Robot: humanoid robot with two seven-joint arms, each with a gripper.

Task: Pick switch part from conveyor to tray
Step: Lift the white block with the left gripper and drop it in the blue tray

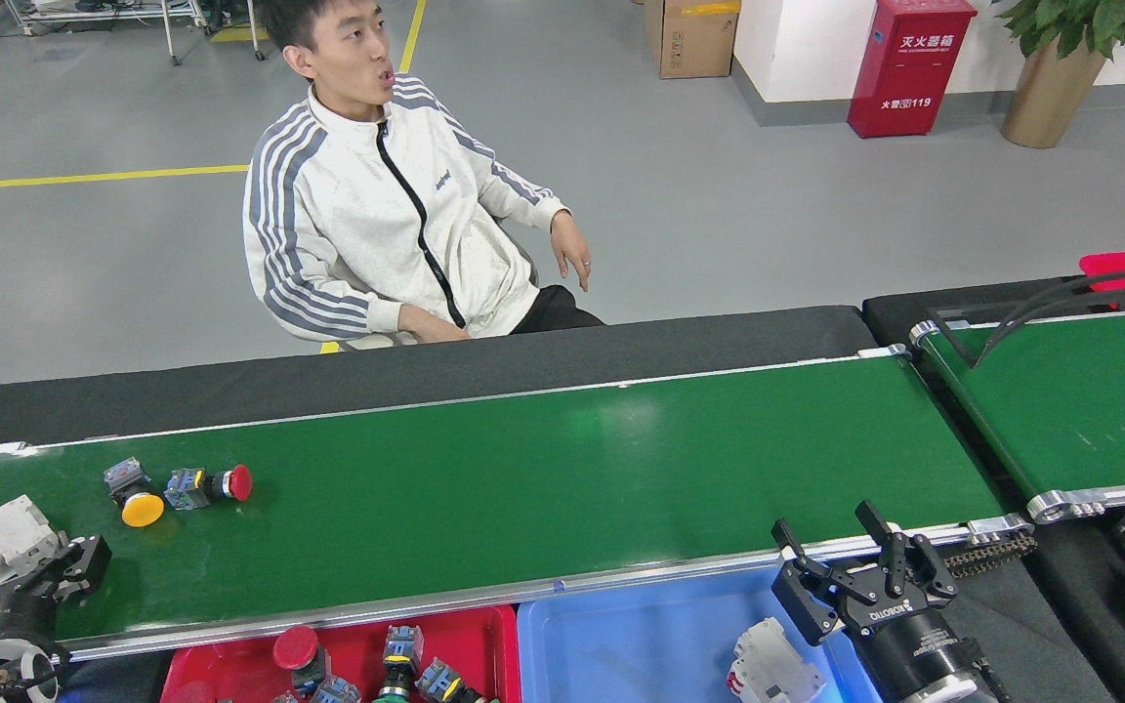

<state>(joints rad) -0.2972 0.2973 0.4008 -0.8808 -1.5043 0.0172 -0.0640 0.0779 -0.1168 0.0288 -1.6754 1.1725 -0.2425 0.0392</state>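
while the conveyor (523,488) carries the white switch part (8,527) at its far left end, the left tool (30,576), fingers spread around it, should close squarely before lifting, and the right tool (851,566) hangs open.

The conveyor (523,488) is glossy green with a light glare and thin shiny metal rails, the red bin (494,635) and blue bin (621,644) look like smooth plastic, and the switch part (11,527) is matt white plastic.
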